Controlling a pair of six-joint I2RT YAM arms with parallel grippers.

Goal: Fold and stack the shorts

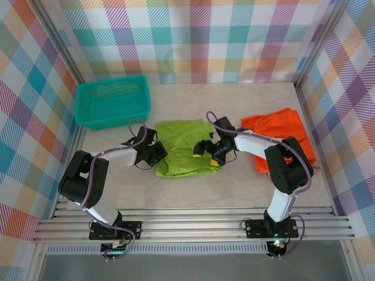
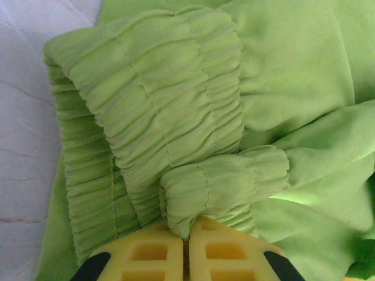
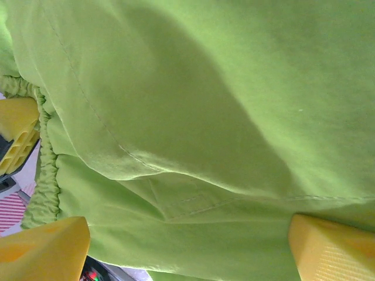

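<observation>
Left gripper (image 2: 186,234): mine, pinching waistband (image 2: 222,181) of lime green shorts (image 2: 293,70).
Right gripper (image 3: 187,252): spread, cloth between.
Risk: shallow bite at my tips; elastic slips.

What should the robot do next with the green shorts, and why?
Probably close the right gripper on the lime green shorts: its jaws stand open over the cloth, while the left gripper is shut on the waistband. Then both could lift and fold.

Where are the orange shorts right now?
In the top view, the orange shorts lie on the right side of the table, just right of the lime green shorts.
</observation>
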